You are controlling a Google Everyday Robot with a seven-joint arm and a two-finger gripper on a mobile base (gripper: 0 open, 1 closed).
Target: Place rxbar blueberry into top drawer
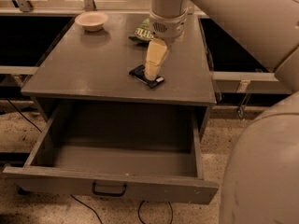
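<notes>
The gripper (152, 75) sits over the rxbar blueberry (138, 72), hiding its middle; I can't tell its grip. The top drawer (56, 181) stands open at six o'clock.

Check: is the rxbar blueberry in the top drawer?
No, the rxbar blueberry lies on the cabinet top beneath the gripper, outside the open top drawer.

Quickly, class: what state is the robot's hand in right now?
Hand: over the rxbar blueberry on the cabinet top; open or closed cannot be told.

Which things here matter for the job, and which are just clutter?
Job: bar; open top drawer; claw, right over the bar.
Clutter: bowl; chip bag; both at the back of the cabinet top.
</notes>
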